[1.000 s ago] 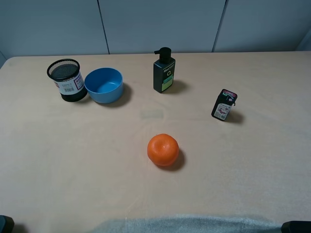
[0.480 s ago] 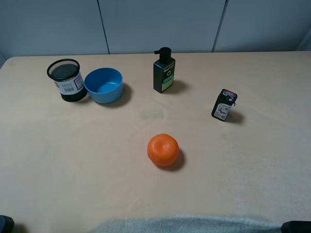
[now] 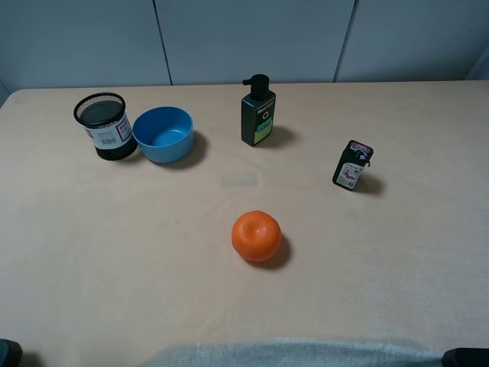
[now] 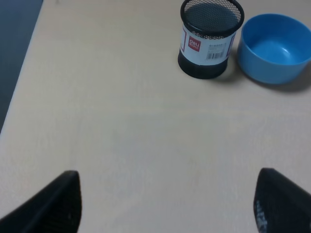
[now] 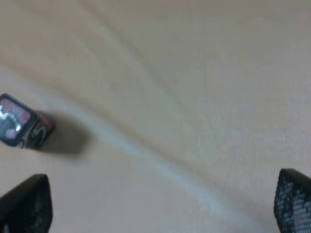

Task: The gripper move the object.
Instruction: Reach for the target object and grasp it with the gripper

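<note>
The object, a small black bottle (image 3: pixel 352 165) with a white-and-red label and pinkish top, stands tilted on the right half of the table, with nothing touching it. In the right wrist view the object (image 5: pixel 22 127) shows at the frame's edge, well ahead of my right gripper (image 5: pixel 160 206), whose dark fingertips (image 5: pixel 26 206) stand wide apart and hold nothing. My left gripper (image 4: pixel 165 208) is open too, over bare tabletop short of the mesh cup (image 4: pixel 210 39). In the high view only dark bits of the arms show at the bottom corners.
A black mesh cup (image 3: pixel 101 126) and a blue bowl (image 3: pixel 163 134) stand side by side at the back left. A taller black pump bottle (image 3: pixel 258 112) stands at the back centre. An orange (image 3: pixel 257 235) lies mid-table. A grey cloth (image 3: pixel 290 353) lies along the front edge.
</note>
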`<state>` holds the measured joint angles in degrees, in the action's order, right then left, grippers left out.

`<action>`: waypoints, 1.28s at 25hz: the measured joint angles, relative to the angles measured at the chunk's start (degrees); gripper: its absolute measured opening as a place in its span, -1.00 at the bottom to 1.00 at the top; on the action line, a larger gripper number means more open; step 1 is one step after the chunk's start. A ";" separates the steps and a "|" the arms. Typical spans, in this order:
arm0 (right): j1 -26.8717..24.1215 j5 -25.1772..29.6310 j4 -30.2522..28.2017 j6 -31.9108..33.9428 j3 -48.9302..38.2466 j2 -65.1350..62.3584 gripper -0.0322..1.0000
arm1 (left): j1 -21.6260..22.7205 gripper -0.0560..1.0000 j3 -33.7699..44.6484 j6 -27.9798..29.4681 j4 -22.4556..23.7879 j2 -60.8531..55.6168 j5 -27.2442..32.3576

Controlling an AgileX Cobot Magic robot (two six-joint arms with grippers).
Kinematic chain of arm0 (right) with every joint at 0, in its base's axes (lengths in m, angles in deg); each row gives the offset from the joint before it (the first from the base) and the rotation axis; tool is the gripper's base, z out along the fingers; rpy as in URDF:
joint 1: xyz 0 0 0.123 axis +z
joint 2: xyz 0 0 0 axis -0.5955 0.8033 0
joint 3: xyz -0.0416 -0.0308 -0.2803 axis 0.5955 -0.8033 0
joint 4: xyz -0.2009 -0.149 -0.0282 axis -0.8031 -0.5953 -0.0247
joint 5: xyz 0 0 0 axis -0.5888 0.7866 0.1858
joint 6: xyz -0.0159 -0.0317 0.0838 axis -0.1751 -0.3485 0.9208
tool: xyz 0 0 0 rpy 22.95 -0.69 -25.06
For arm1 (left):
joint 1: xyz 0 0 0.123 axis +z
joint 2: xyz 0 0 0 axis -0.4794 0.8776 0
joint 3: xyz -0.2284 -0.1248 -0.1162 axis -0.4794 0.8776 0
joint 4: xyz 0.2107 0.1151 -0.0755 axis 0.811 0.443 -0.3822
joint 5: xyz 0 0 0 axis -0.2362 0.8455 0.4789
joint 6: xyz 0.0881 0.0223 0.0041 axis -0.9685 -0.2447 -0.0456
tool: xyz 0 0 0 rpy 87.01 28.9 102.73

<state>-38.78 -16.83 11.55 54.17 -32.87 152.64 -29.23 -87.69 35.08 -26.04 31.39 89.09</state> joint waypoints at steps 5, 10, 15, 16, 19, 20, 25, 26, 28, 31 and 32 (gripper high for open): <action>0.00 0.06 0.18 -3.89 2.88 7.60 0.41 | 0.00 0.60 0.00 0.00 0.00 0.00 0.00; 0.00 0.00 1.69 -9.68 3.74 14.30 0.41 | 0.00 0.60 0.00 0.00 0.00 0.00 0.00; 3.92 0.17 2.87 -16.90 3.80 18.97 0.41 | 0.00 0.60 0.00 0.00 0.00 0.00 0.00; 5.92 0.17 3.03 -18.39 3.80 19.65 0.41 | 0.00 0.60 0.00 0.00 0.00 0.00 0.00; 12.06 0.42 3.49 -21.43 4.27 21.38 0.41 | 0.00 0.60 0.00 0.00 0.00 0.00 0.00; 13.71 0.74 3.49 -21.77 4.71 22.08 0.41 | 0.00 0.60 0.00 0.00 0.00 0.00 0.00; 21.55 1.71 3.39 -22.43 9.47 25.90 0.41 | 0.00 0.60 0.00 0.00 0.00 0.00 0.00; 22.44 2.26 3.39 -22.43 10.71 26.70 0.41 | 0.00 0.60 0.00 0.00 0.00 0.00 0.00; 23.26 3.47 3.32 -22.90 12.64 28.81 0.41 | 0.00 0.60 0.00 0.00 0.00 0.00 0.00; 23.33 5.32 2.82 -23.95 14.34 31.74 0.41 | 0.00 0.60 0.00 0.00 0.00 0.00 0.00; 23.33 5.76 2.63 -24.26 14.52 32.59 0.41 | 0.00 0.60 0.00 0.00 0.00 0.00 0.00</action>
<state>-15.45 -11.07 14.18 29.90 -18.34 185.23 -29.23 -87.69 35.08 -26.04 31.39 89.09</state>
